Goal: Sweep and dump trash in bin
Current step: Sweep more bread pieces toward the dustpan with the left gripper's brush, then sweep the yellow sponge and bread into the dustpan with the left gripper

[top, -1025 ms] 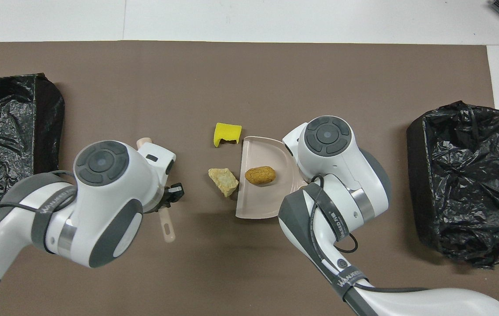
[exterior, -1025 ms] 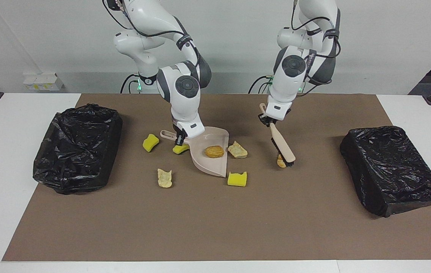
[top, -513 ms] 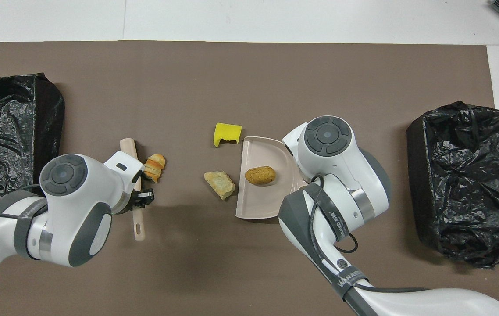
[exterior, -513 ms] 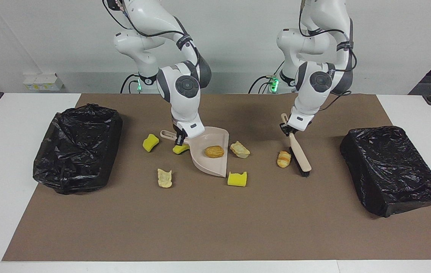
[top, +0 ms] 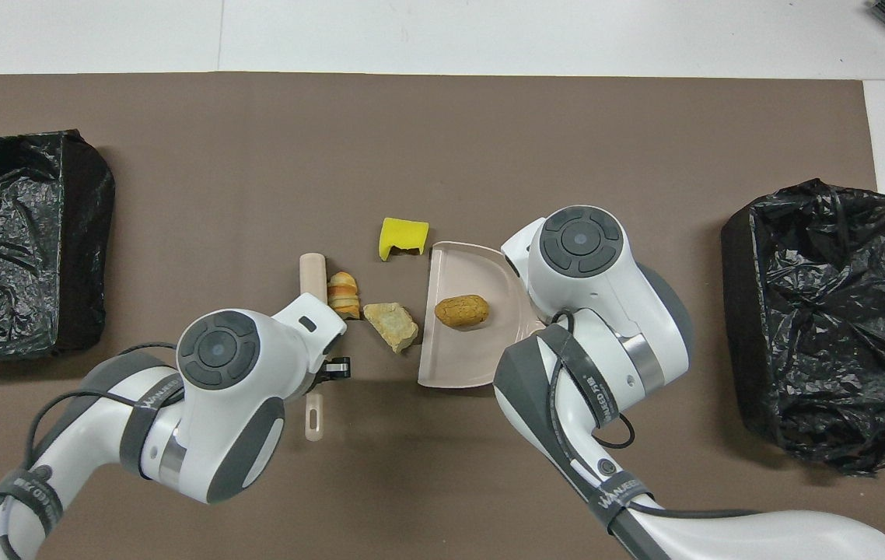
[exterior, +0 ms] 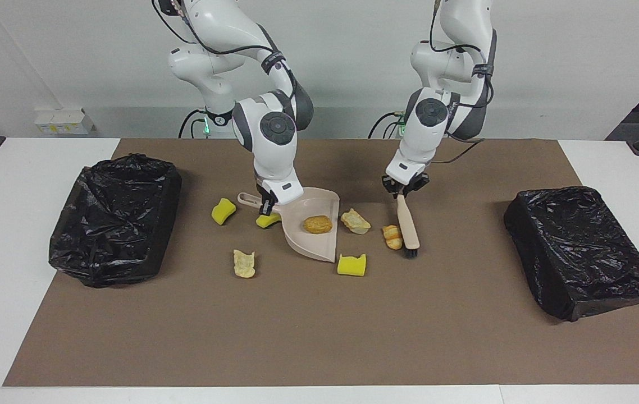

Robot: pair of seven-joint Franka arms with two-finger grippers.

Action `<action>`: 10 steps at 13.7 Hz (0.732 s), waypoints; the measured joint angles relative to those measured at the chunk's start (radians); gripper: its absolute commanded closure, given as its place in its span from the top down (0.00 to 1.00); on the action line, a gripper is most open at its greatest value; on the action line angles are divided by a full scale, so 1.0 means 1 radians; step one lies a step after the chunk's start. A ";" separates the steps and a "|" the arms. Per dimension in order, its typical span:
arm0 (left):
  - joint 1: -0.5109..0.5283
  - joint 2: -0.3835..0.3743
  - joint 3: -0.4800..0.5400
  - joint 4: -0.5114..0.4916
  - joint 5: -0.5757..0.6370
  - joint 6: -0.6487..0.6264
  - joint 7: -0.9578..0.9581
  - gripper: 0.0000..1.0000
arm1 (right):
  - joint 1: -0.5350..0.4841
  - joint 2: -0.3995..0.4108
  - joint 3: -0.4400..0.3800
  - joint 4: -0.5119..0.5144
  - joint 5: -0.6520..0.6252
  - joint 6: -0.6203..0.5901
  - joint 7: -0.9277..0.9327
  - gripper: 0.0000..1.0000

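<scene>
My left gripper (exterior: 405,189) is shut on the handle of the beige brush (exterior: 408,223), whose bristles rest on the mat. A striped bread piece (exterior: 392,236) (top: 344,294) lies against the brush, beside a pale piece (exterior: 356,221) (top: 392,325) at the dustpan's mouth. My right gripper (exterior: 266,206) is shut on the handle of the beige dustpan (exterior: 319,248) (top: 454,365), which holds a golden-brown piece (exterior: 318,224) (top: 462,310). Yellow sponge chunks (exterior: 223,211) (exterior: 268,220) (exterior: 351,265) and another pale piece (exterior: 243,263) lie around the pan. In the overhead view the arms hide the right gripper and part of the left one.
Two bins lined with black bags stand on the brown mat: one (exterior: 114,219) (top: 823,319) toward the right arm's end, one (exterior: 580,249) (top: 19,241) toward the left arm's end. White table surrounds the mat.
The left arm swung the brush out toward its own end, then back, pushing the striped bread piece toward the dustpan. The right arm and dustpan stayed still.
</scene>
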 measured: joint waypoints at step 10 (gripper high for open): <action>-0.181 0.117 -0.056 0.214 -0.128 0.012 -0.014 0.00 | 0.000 0.000 0.000 -0.001 0.001 0.000 0.002 0.00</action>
